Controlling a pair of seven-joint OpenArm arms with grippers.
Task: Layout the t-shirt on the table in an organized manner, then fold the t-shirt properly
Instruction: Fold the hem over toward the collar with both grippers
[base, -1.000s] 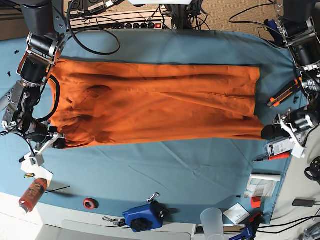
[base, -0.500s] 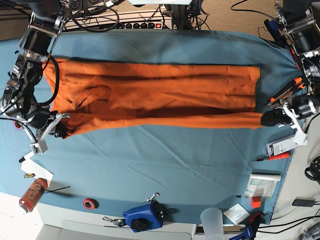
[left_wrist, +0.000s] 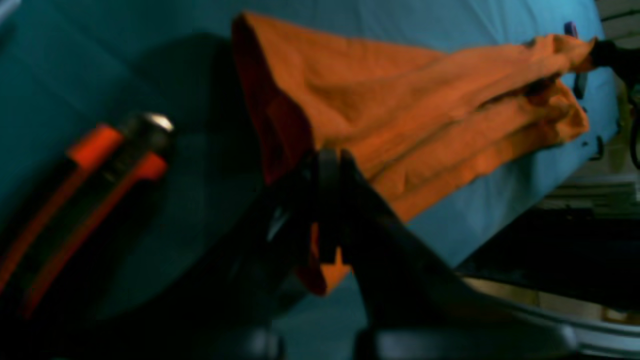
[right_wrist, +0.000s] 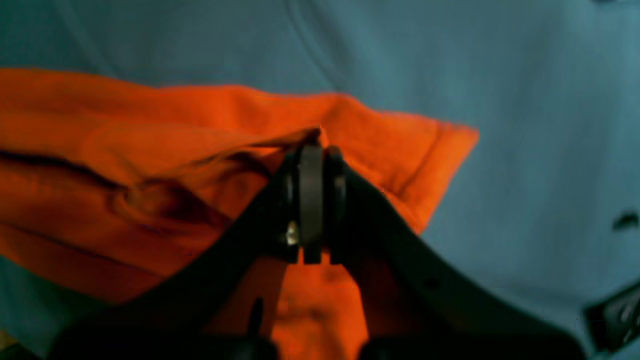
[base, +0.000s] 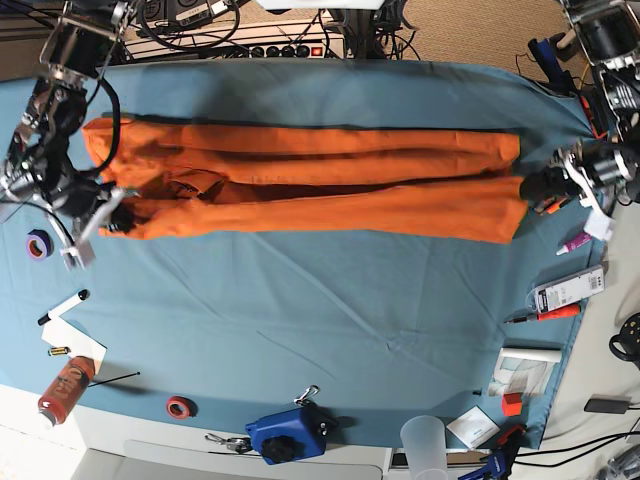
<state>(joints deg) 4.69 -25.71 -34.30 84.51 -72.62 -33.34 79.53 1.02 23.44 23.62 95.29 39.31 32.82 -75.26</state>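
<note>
Across the upper half of the table (base: 330, 330) I see the t-shirt (base: 300, 180) stretched into a long orange band, folded lengthwise, running from 9 o'clock to 3 o'clock in the base view. My right gripper (base: 112, 222) at 9 o'clock is clenched on the t-shirt's edge, its jaws pressed together with orange cloth between them in the wrist view. My left gripper (base: 540, 186) at 3 o'clock is likewise clamped on the t-shirt's corner. An orange-handled tool (left_wrist: 85, 195) lies just beside it, blurred.
</note>
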